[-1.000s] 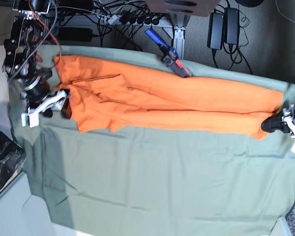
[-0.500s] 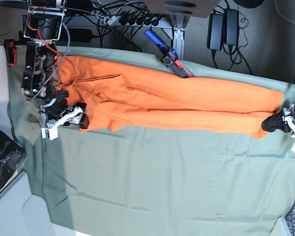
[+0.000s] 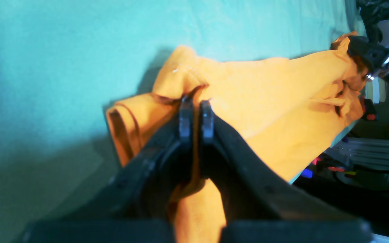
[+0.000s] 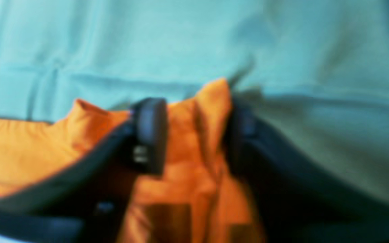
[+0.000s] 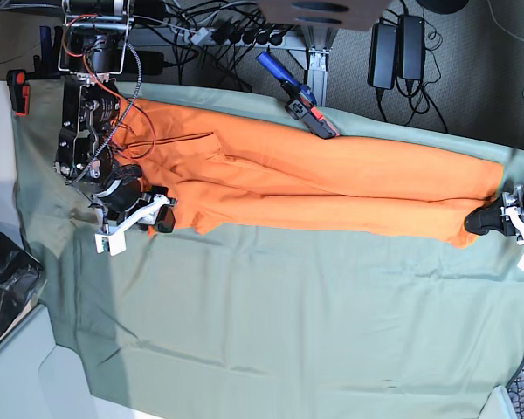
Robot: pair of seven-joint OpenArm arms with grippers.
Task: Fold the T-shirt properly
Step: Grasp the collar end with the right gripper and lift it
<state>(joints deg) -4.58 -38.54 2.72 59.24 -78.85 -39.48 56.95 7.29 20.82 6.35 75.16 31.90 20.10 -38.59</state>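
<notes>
The orange T-shirt (image 5: 332,188) lies as a long folded strip across the sage-green cloth (image 5: 288,323). At the strip's left near corner sits my right gripper (image 5: 162,218). In the blurred right wrist view, the right gripper (image 4: 194,131) has a bunched ridge of the T-shirt (image 4: 29,145) filling the narrow gap between its fingers. My left gripper (image 5: 480,220) is at the strip's right end. In the left wrist view the left gripper (image 3: 196,101) is shut on a hem fold of the T-shirt (image 3: 265,101).
A blue and red tool (image 5: 299,96) lies on the cloth's far edge, touching the shirt. Power adapters (image 5: 397,48) and cables sit beyond the table. A black bag (image 5: 4,279) is at the near left. The green cloth reaches toward the front edge.
My right arm has moved right and toward the front, from beside the shirt onto its near left corner, and its jaws have narrowed around the fabric. The left gripper has stayed put.
</notes>
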